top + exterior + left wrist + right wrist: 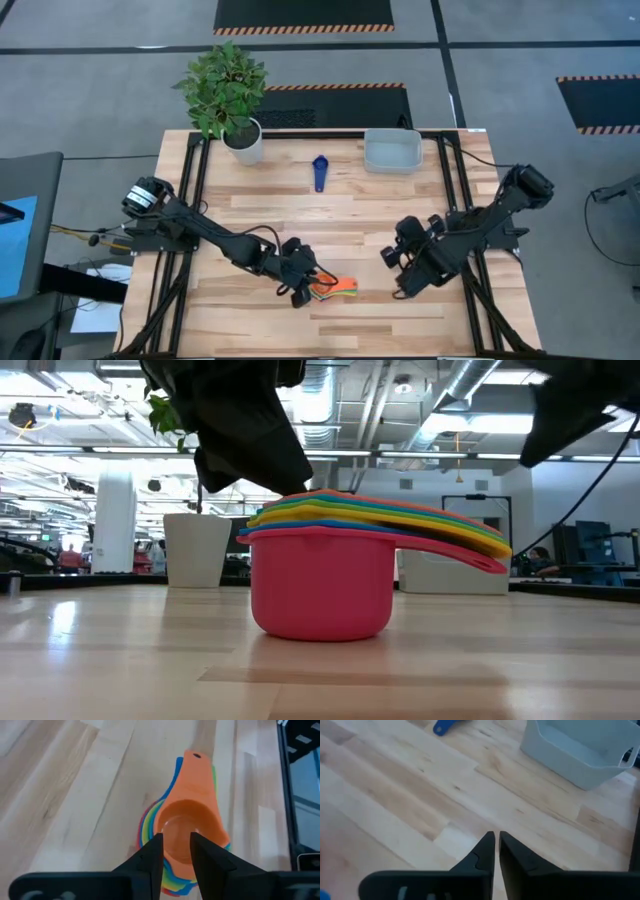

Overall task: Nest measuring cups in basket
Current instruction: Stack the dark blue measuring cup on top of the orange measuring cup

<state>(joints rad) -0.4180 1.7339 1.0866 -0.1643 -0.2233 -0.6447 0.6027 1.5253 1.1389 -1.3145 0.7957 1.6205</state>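
A nested stack of measuring cups stands on its red bottom cup near the table's front, with its handles fanned toward the right. The orange cup is on top. My left gripper hangs open just above the stack's left side, one finger on each side of the orange cup's near rim. A dark blue cup lies alone at the far middle. The grey-blue basket stands at the far right. My right gripper hangs shut over bare wood right of the stack. My left gripper comes slanting down from the table's left over the orange cup's near rim. Its fingers stand apart on either side of that rim. Whether they touch the cup, I cannot tell.
A white pot with a green plant stands at the far left corner. Black frame rails run along both table sides. Bare wood lies between the stack and the basket.
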